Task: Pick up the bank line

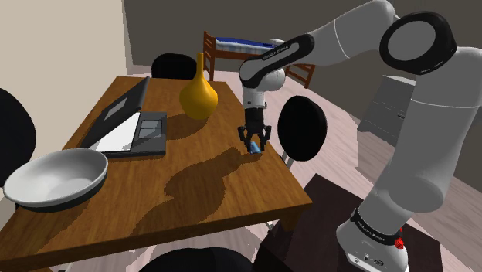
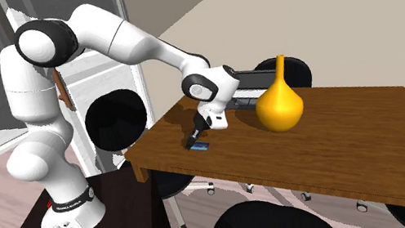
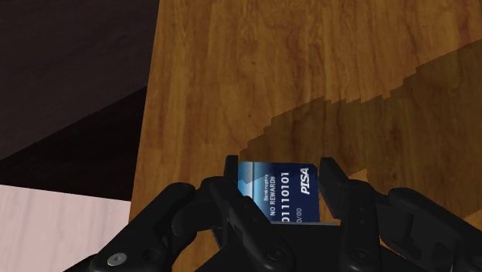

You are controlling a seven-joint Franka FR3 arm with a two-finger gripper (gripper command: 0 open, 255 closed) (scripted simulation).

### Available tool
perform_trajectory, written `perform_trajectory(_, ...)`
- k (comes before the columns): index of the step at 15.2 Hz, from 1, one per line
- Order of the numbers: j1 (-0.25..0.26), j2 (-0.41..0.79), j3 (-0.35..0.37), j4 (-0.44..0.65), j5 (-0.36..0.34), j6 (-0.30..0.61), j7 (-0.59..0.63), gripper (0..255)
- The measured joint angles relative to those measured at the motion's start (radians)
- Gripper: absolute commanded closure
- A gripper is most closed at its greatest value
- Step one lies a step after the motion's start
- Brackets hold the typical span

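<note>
Blue flat rectangular bank card (image 3: 276, 193), close to the brown wooden desk's (image 1: 193, 193) near edge, clasped by its long edges in the black end effector (image 3: 280, 166). Risk: so thin an edge grip may let the card pivot or slip during lifting.

Blue white-lettered card (image 3: 276, 193) near table (image 3: 309, 77) edge

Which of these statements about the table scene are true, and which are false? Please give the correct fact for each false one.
1. The blue card sits between the jaws. True.
2. The yellow vase lies on its side. False: it stands upright on the wooden table.
3. The laptop on the table is open. True.
4. The card lies inside the grey bowl. False: the card is far from the bowl, between the jaws near the table's edge.
</note>
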Motion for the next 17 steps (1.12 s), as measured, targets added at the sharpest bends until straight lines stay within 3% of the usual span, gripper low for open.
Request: perform_trajectory(17, -0.005, -0.086, -0.003, 0.090, -0.009, -0.170, 0.043, 255)
